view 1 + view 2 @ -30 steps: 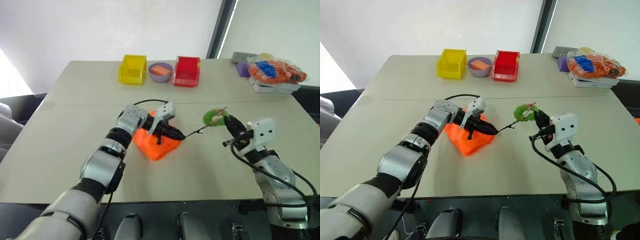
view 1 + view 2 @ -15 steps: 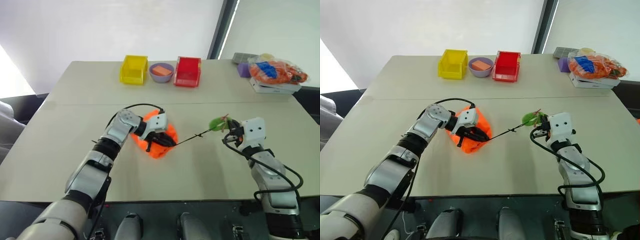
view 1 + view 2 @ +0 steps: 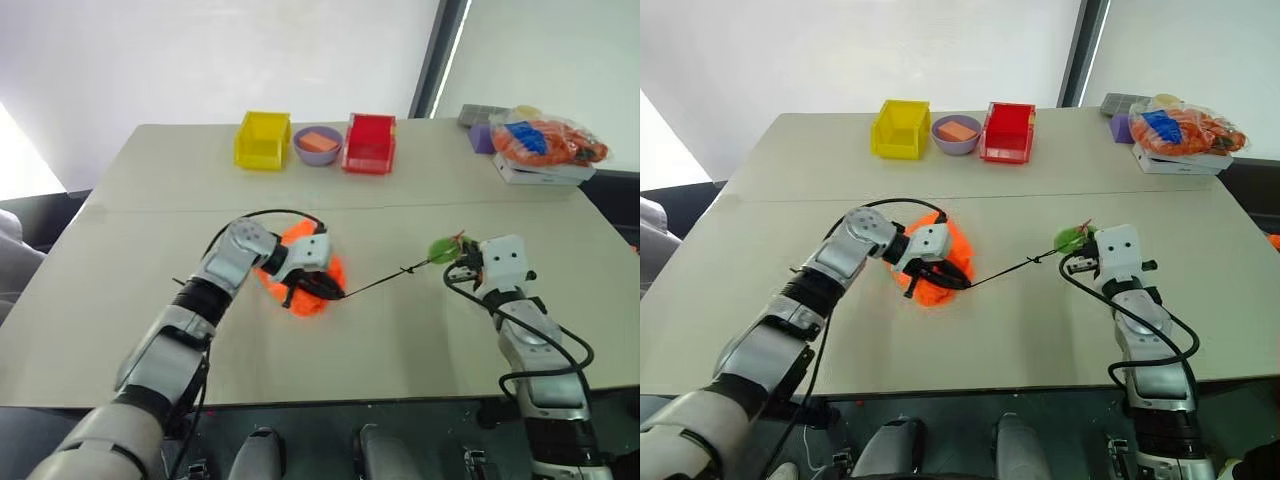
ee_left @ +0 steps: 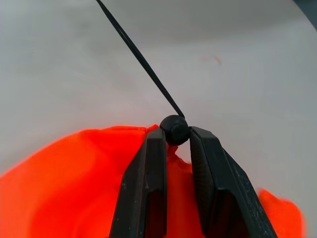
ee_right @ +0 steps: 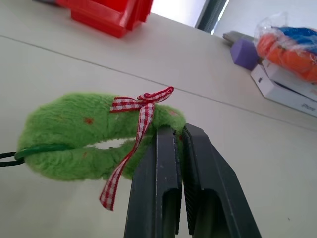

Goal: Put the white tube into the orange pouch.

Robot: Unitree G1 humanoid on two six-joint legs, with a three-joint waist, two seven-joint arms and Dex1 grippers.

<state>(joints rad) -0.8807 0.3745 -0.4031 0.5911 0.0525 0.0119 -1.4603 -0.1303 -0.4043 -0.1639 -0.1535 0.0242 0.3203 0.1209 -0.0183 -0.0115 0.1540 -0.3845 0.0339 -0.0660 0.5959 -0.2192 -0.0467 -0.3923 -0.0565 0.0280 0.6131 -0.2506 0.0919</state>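
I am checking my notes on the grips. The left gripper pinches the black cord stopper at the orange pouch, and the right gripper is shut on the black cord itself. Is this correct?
One thing is wrong. The right gripper is shut on the green fuzzy ring at the cord's end, as the right wrist view shows. The left gripper does pinch the black cord stopper at the orange pouch.

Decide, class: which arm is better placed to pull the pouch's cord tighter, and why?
The right. Its gripper is shut on the green fuzzy ornament at the taut black cord's end; the left gripper anchors the bead at the orange pouch.
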